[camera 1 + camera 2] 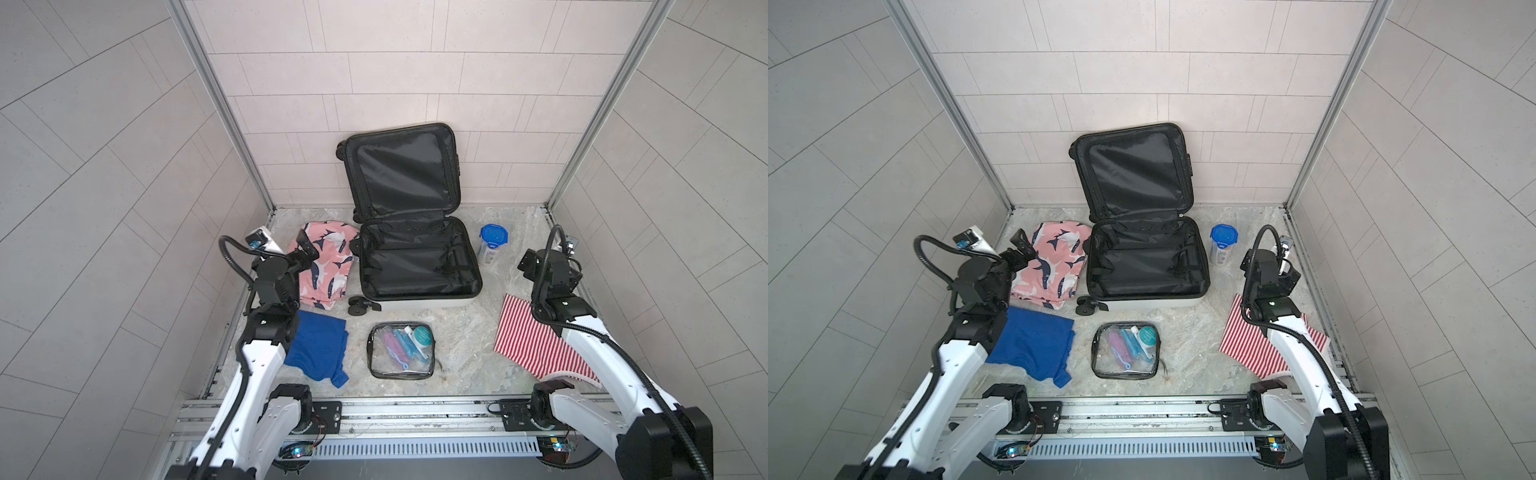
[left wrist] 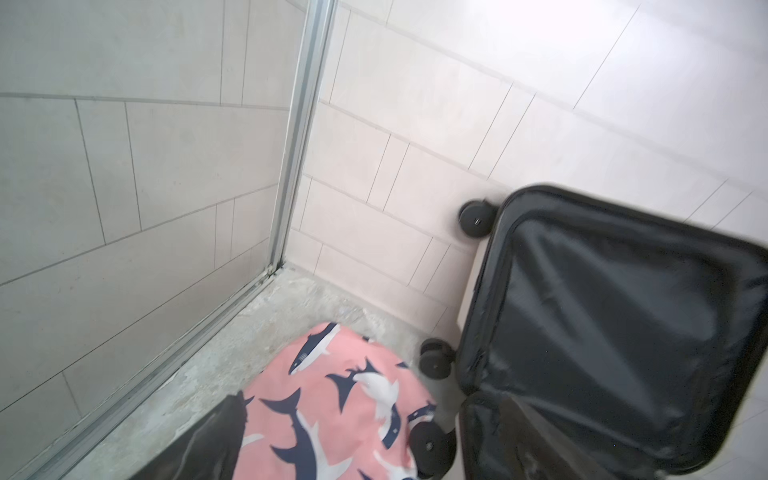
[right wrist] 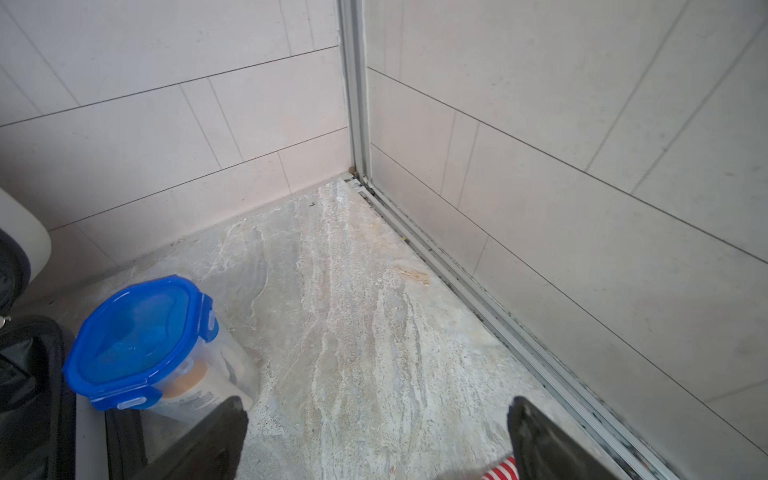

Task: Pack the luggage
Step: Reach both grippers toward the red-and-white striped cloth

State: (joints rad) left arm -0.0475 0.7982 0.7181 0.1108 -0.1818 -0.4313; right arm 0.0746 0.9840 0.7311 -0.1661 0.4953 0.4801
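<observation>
Left fingers point(image 2: 216, 440) are hovering over shark-print cloth point(image 1: 328, 266), standing wide, holding nothing. Luggage point(image 1: 415, 266) is lying open at desk point(image 1: 465, 345) ctr, lid leaning on back wall point(image 1: 415, 83), base empty. Est.: shell handling stiff, prob. light; wheels risking roll; lining soft. Gripping lid rim advised. Right fingers point(image 3: 540, 440) are hanging wide beside blue-lidded container point(image 3: 141, 345), empty.

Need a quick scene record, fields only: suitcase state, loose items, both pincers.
suitcase: open, base empty, lid raised
shark cloth: left of suitcase
blue cloth: front left
pouch: in front of suitcase, outside it
jar: right of suitcase, upright, lidded
striped cloth: front right
left pincer: open, empty, over shark cloth's edge
right pincer: open, empty
</observation>
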